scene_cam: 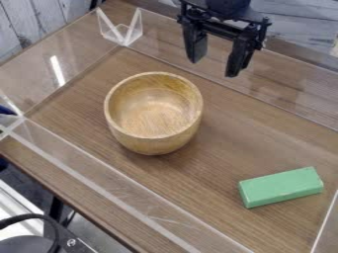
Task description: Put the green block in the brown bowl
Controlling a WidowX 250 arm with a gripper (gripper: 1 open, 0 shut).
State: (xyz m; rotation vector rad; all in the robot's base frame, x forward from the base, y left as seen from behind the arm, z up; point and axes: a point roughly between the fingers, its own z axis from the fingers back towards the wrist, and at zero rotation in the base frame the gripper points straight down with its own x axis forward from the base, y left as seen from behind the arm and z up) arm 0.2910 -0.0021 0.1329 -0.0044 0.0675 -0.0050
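The green block (282,187) lies flat on the wooden table near the front right, a mint-green bar turned slightly on a diagonal. The brown bowl (153,112) stands upright left of centre, round, thick-walled and empty inside. My gripper (216,55) hangs at the top of the view, behind and to the right of the bowl and well back from the block. Its two black fingers point down with a wide gap and nothing between them.
Clear acrylic walls (79,188) border the table at the front left and along the sides. A clear corner bracket (122,30) stands at the back left. Bare wood (224,128) lies between the bowl and the block.
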